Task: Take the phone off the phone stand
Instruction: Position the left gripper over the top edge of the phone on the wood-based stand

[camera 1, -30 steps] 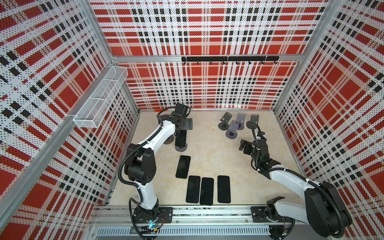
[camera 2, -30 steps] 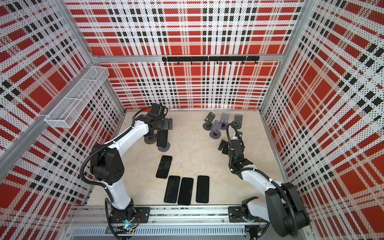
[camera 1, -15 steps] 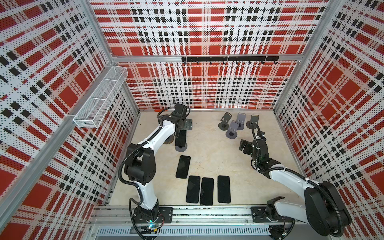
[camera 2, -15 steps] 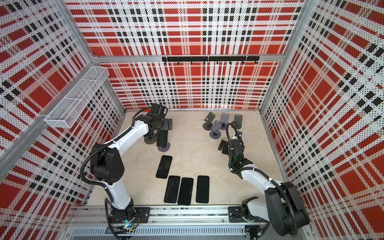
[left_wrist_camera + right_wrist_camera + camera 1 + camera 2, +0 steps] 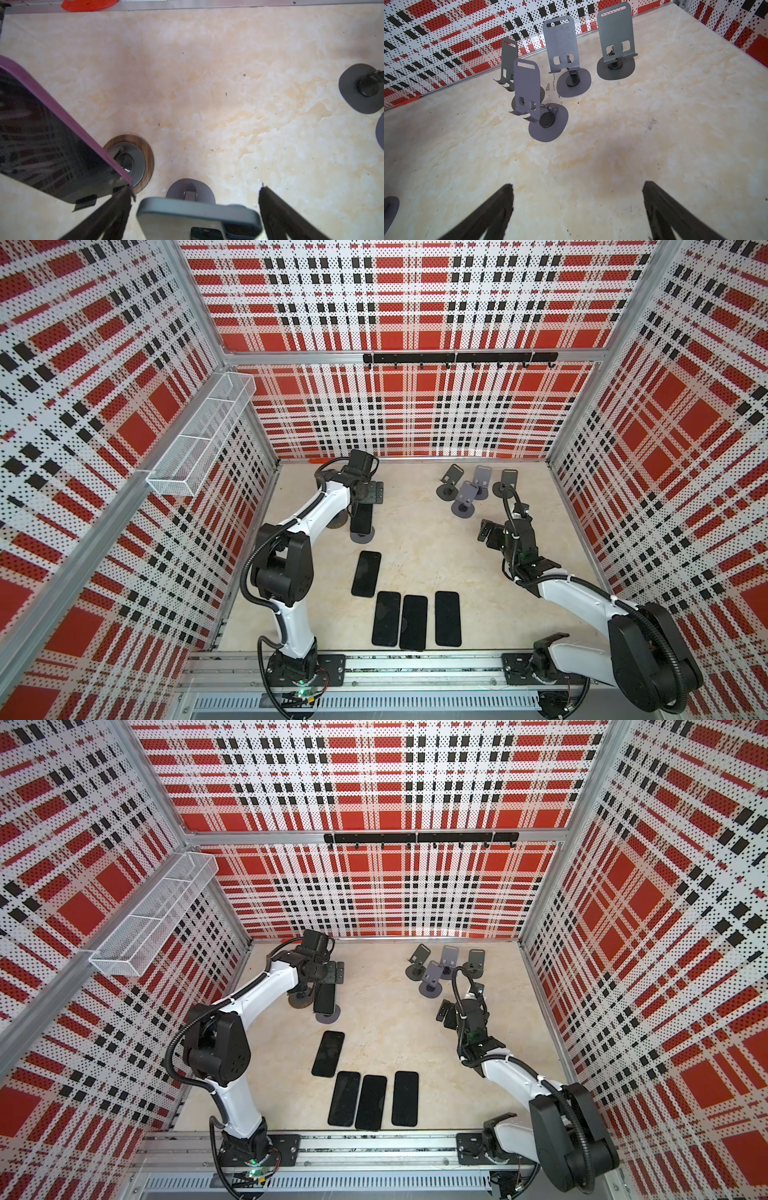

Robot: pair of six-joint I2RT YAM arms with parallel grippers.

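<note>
Phone (image 5: pixel 197 218) on its stand (image 5: pixel 190 188) sits between wide-spread left fingers (image 5: pixel 116 209); right fingers (image 5: pixel 492 214) likewise wide.

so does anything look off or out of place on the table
Nothing looks spilled or broken. One flat phone lies apart from the row of three, slightly tilted to it. At the back, one empty stand is turned a different way from its neighbours.

Grey-cased phone (image 5: pixel 197 216) runs off your frame edge (purple-cased phone (image 5: pixel 52 135) too); mid-left in a top view, left arm (image 5: pixel 320 506) half-hides wood-rimmed stand (image 5: pixel 336 524).
</note>
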